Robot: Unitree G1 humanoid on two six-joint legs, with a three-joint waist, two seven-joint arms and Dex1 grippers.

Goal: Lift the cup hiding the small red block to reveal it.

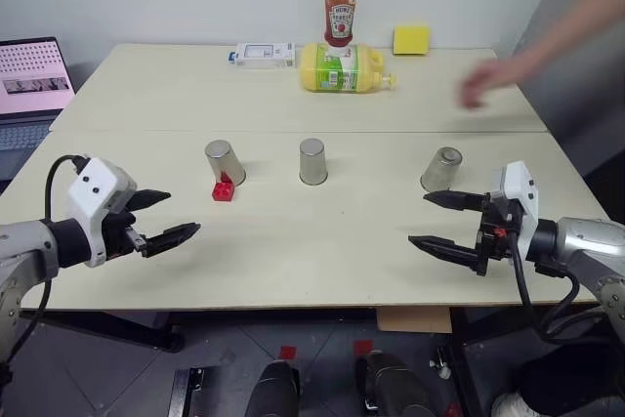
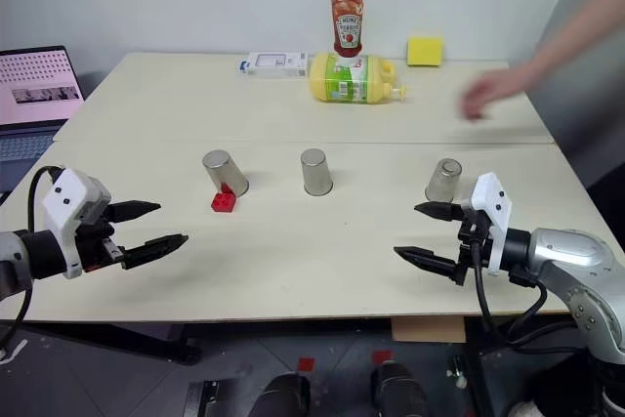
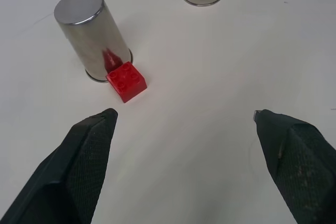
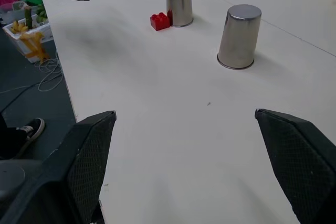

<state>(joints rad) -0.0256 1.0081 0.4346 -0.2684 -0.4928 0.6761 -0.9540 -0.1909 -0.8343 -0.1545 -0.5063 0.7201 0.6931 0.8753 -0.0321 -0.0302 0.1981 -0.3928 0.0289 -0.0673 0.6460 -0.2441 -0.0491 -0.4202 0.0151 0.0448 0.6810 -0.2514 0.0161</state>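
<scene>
Pale table (image 1: 293, 241) carries three upturned silver cups in a row; red block (image 1: 223, 189) lies exposed, touching the left cup (image 1: 224, 161), none hiding it yet. Left claw (image 1: 161, 218) and right claw (image 1: 451, 223) hover spread wide, empty, while a person's hand (image 1: 480, 85) reaches over the far side. Judged pre-start: next move awaits the block being covered, then a grip round that cup.

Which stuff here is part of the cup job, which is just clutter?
Job:
- left cup
- middle cup
- right cup
- small red block, in the open beside the left cup

Clutter:
- ketchup bottle
- yellow bottle on its side
- yellow sponge
- white box
- laptop
- person's hand
</scene>
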